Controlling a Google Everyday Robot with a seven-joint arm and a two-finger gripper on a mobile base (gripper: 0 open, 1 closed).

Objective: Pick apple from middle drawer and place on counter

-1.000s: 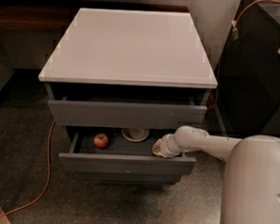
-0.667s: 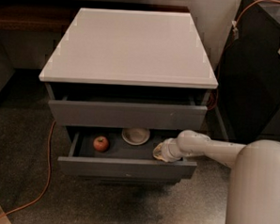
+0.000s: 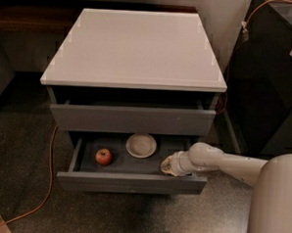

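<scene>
A small red apple (image 3: pixel 103 156) lies at the left of the pulled-out middle drawer (image 3: pixel 131 182). The white arm reaches in from the right, and my gripper (image 3: pixel 167 164) is at the drawer's right end, just behind the front panel and well to the right of the apple. Above the drawers, the flat light-grey counter (image 3: pixel 137 47) tops the cabinet.
A round white shallow bowl (image 3: pixel 141 145) rests in the drawer between the apple and the gripper. The taller top drawer (image 3: pixel 132 118) is slightly ajar above. An orange cable (image 3: pixel 48 182) curls over the speckled floor at left. A dark cabinet (image 3: pixel 273 81) stands to the right.
The middle drawer has come further out toward the camera along with the gripper at its right end. The apple and bowl have ridden forward with it.
</scene>
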